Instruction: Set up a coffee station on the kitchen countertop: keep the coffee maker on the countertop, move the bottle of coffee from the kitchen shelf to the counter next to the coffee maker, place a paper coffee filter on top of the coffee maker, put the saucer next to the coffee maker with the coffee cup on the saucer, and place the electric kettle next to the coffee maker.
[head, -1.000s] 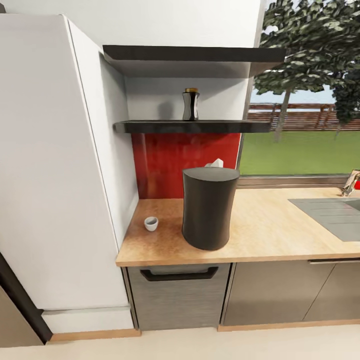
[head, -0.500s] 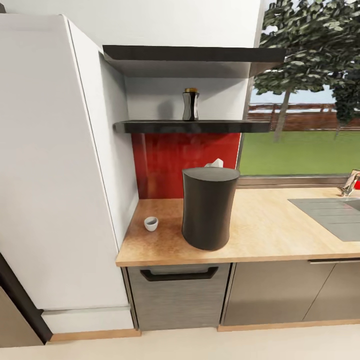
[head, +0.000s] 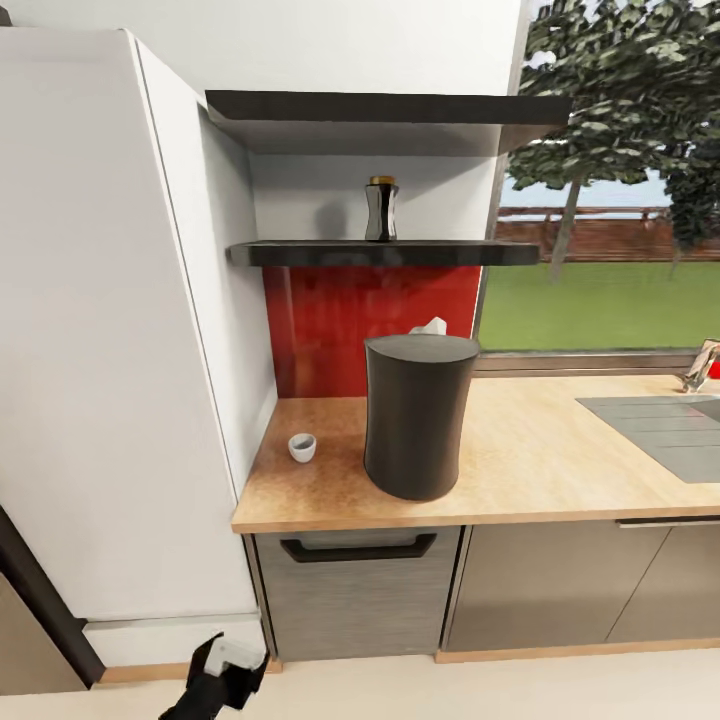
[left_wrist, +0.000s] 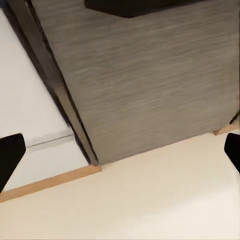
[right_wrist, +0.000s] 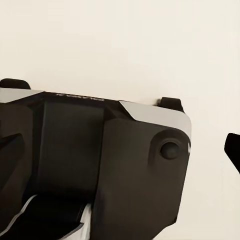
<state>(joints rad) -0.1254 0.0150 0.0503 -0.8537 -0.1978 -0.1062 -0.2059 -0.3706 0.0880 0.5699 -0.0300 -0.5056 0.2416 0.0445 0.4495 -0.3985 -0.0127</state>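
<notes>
The left gripper (head: 222, 672) pokes up at the low edge of the head view, down by the floor (head: 450, 695) in front of the grey drawer (head: 355, 595). In the left wrist view its two black fingertips (left_wrist: 10, 157) sit far apart at the two sides of the picture, with nothing between them. That view looks close at the grey drawer front and the pale floor under it, which the head view shows only from far off.

The right wrist view shows a big black and grey robot part (right_wrist: 95, 170) against a pale surface. Two dark fingertips peek in far apart at the left and right edges, so the right gripper is open.

The left arm is low and points up toward the drawer.

Up on the wooden countertop (head: 540, 460) stands the tall dark coffee maker (head: 418, 415), with something white (head: 430, 326) peeking out just behind its top; it may be the paper filter, but it is hard to tell. A small white cup (head: 302, 447) sits on the counter to its side, near the white wall. The bottle of coffee (head: 380, 209) stands on the dark shelf (head: 385, 253) above. A grey sink (head: 670, 425) lies at the far end of the counter.
</notes>
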